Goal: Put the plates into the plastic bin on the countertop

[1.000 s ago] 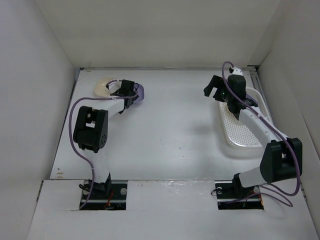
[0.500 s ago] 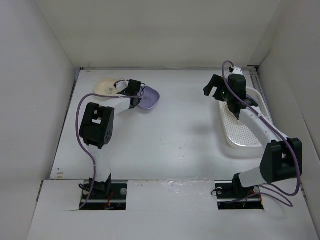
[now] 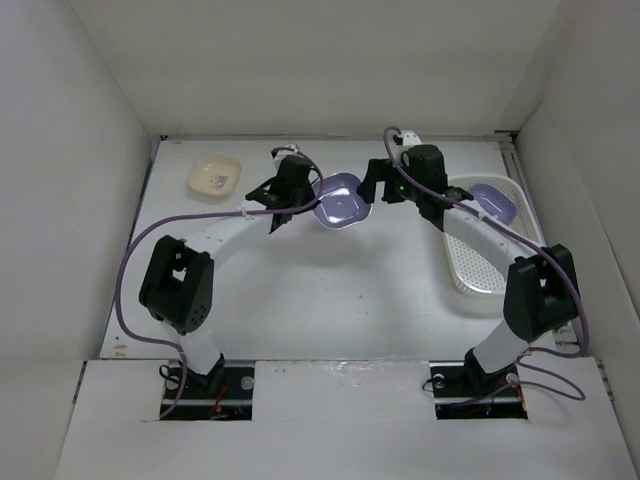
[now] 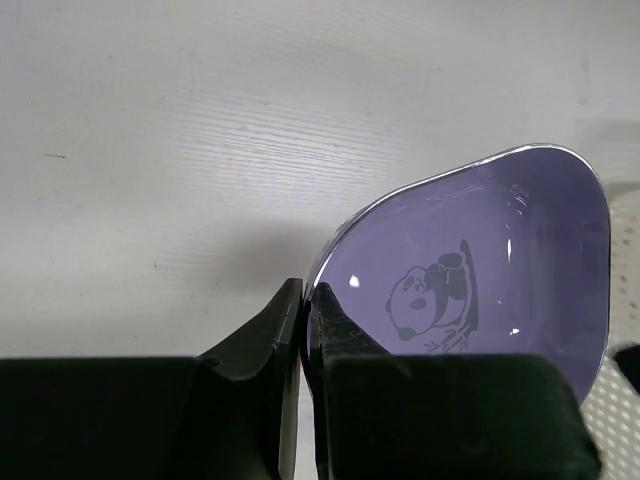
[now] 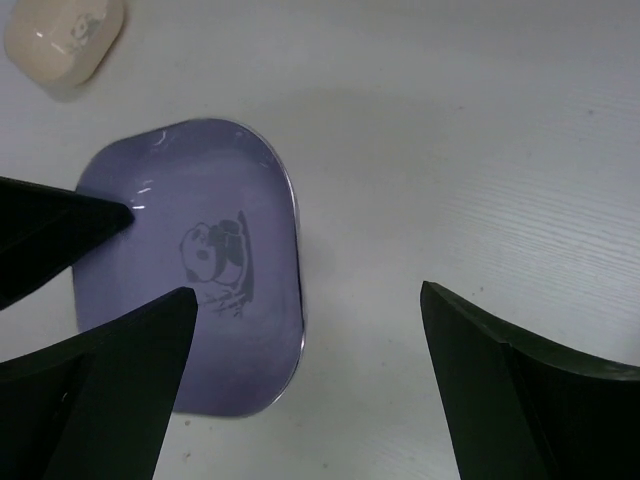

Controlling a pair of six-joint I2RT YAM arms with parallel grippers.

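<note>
My left gripper (image 3: pixel 303 192) is shut on the near rim of a purple plate (image 3: pixel 340 200) with a panda print, held above the middle of the countertop (image 3: pixel 300 290). The left wrist view shows both fingers pinching the rim of this plate (image 4: pixel 470 290) at the left gripper (image 4: pixel 303 292). My right gripper (image 3: pixel 378 188) stands open just right of it; in its wrist view the right gripper (image 5: pixel 305 292) straddles the right edge of the purple plate (image 5: pixel 190 280). A second purple plate (image 3: pixel 494 202) lies in the far end of the plastic bin (image 3: pixel 478 275). A cream plate (image 3: pixel 215 175) sits at the far left.
White walls close the countertop in on the left, back and right. The bin lies along the right wall. The cream plate (image 5: pixel 65 40) shows at the top left of the right wrist view, and a left finger (image 5: pixel 60 230) pokes in from the left.
My left gripper shut on the purple plate beside the cream plate and carried it right to the middle. The right arm swung left from over the bin, uncovering the plate inside.
</note>
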